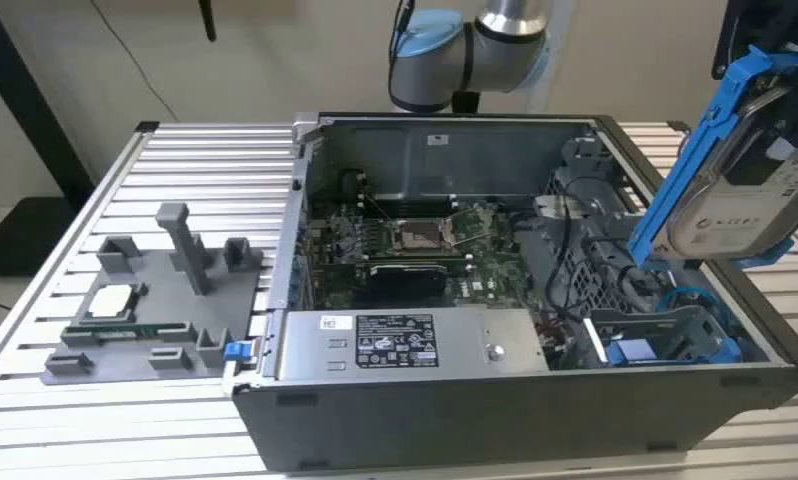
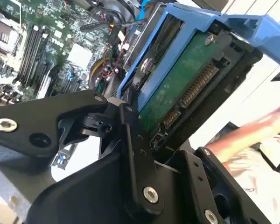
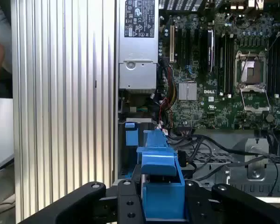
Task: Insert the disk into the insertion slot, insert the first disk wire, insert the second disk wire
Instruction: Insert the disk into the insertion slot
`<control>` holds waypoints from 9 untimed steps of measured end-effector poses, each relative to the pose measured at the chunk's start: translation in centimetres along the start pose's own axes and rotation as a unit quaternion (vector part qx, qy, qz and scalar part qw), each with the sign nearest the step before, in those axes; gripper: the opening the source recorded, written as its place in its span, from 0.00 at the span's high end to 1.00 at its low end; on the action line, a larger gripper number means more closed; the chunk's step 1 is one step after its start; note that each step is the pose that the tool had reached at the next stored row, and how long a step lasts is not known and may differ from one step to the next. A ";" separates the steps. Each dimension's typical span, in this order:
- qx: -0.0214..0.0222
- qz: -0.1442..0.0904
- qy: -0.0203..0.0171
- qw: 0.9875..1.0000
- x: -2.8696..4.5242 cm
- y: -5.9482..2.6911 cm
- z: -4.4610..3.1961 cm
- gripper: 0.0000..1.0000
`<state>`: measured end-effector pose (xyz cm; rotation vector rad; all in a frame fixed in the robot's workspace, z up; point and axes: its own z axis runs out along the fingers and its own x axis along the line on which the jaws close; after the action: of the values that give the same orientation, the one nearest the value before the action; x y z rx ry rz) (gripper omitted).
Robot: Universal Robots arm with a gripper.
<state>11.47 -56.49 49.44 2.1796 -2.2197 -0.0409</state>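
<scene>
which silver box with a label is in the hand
The disk, clipped in a blue frame and held tilted above the case; the power supply lies inside the case.

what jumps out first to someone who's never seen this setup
The disk in its bright blue carrier, clamped in the gripper, hangs tilted above the open computer case at the exterior view's right. Below it, inside the case, sits the blue-edged insertion slot, and the green motherboard lies in the middle of the case.
</scene>
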 end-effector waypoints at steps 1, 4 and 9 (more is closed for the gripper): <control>0.000 0.000 0.000 1.000 0.00 0.00 0.00 1.00; 0.000 0.000 0.000 1.000 0.00 0.00 0.00 1.00; 0.000 0.000 0.000 1.000 0.00 -0.01 0.20 1.00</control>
<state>11.47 -56.49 49.25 2.1795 -2.2195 -0.0411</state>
